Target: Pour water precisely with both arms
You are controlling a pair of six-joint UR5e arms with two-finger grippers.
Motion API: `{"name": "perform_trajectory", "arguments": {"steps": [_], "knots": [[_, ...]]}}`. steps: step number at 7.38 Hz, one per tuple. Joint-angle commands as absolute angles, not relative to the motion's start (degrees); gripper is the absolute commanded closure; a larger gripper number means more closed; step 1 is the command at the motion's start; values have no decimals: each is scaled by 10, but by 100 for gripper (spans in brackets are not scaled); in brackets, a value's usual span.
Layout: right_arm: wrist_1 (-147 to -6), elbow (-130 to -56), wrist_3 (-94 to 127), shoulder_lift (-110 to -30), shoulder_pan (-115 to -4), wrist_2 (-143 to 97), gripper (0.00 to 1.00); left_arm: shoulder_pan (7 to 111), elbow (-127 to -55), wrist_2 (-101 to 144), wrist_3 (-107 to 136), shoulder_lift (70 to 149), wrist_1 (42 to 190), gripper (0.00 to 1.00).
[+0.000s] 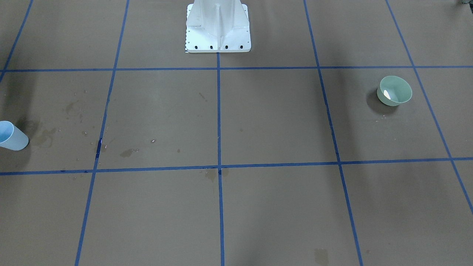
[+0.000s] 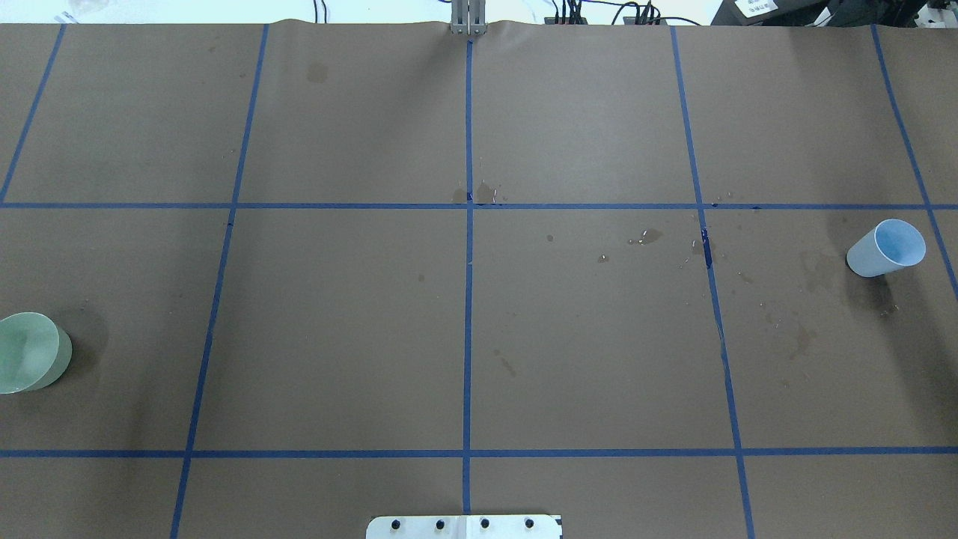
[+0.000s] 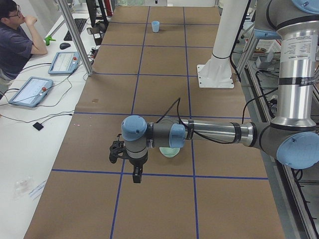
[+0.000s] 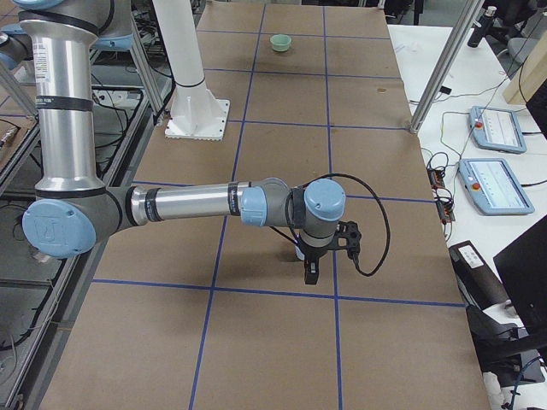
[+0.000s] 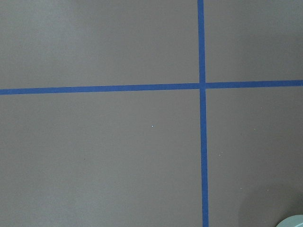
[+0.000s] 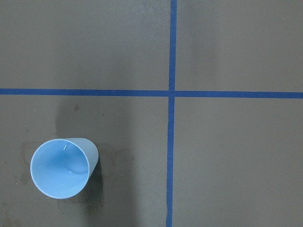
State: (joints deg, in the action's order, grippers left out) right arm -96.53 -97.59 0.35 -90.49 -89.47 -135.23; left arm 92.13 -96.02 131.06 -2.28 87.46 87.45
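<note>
A light blue cup [image 6: 60, 167] stands upright on the brown paper, at the right edge in the overhead view [image 2: 887, 248]. Small glints show inside it; I cannot tell whether it holds water. A pale green bowl [image 2: 30, 352] sits at the table's left edge [image 1: 394, 91]. My left arm [image 3: 214, 133] reaches over the bowl [image 3: 169, 152], and its gripper [image 3: 136, 174] points down beside it. My right arm [image 4: 188, 205] reaches out with its gripper [image 4: 309, 272] pointing down near the cup. Both grippers show only in the side views, so I cannot tell if they are open or shut.
The white pedestal [image 1: 218, 27] stands at the table's middle back. Damp stains [image 2: 651, 236] mark the paper near the cup. Blue tape lines [image 2: 468, 299] form a grid. An operator [image 3: 15, 40] sits beside tablets [image 3: 30, 90] on the side desk.
</note>
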Motion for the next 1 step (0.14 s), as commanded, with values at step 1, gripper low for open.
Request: {"name": "perform_trajectory", "arguments": {"steps": [1], "knots": [[-964, -976, 4, -905, -895, -1353, 1, 921, -957, 1310, -23, 875, 875, 0]]}}
